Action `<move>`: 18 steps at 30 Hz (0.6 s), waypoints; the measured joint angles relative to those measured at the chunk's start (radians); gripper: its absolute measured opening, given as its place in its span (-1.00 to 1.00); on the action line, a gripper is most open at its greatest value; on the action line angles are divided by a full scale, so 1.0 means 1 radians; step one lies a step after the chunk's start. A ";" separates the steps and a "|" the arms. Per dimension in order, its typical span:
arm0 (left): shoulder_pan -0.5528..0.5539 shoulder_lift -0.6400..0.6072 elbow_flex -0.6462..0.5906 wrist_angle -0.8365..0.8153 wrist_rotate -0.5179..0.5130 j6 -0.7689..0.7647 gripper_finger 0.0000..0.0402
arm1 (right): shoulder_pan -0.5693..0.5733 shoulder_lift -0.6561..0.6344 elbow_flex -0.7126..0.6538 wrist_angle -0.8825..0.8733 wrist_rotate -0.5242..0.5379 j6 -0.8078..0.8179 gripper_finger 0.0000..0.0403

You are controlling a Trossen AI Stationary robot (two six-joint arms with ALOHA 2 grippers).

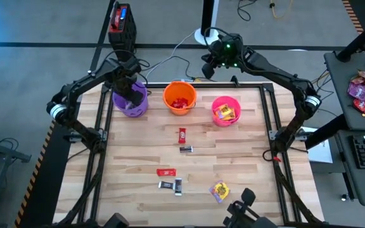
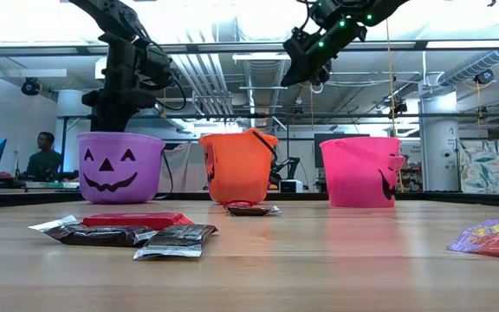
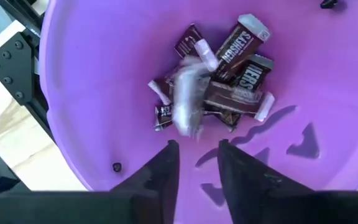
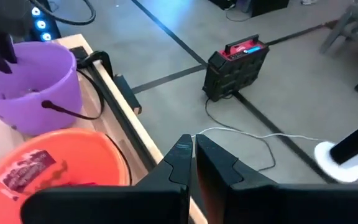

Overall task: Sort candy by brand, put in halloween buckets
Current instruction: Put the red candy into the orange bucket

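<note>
I held the left gripper over the purple bucket, fingers slightly apart, empty; a blurred wrapper lay above the brown bars inside. The right gripper was shut behind the orange bucket; other candy lay on the counter.

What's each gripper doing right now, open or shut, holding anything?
Left gripper: over the purple bucket, fingers apart, holding nothing; a blurred piece shows over the dark bars inside.
Right gripper: shut, empty, raised behind the orange bucket.
</note>
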 joint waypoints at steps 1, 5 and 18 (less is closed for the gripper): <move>0.000 0.000 0.000 0.000 0.000 0.008 -0.50 | 0.000 0.000 0.000 -0.001 -0.008 0.019 -0.94; 0.000 -0.006 0.007 0.001 -0.014 0.024 -0.40 | 0.002 -0.001 0.000 -0.006 -0.074 0.104 -0.94; -0.084 -0.290 -0.038 0.342 0.240 0.113 -0.43 | 0.248 -0.006 0.056 -0.297 -0.207 0.493 -0.94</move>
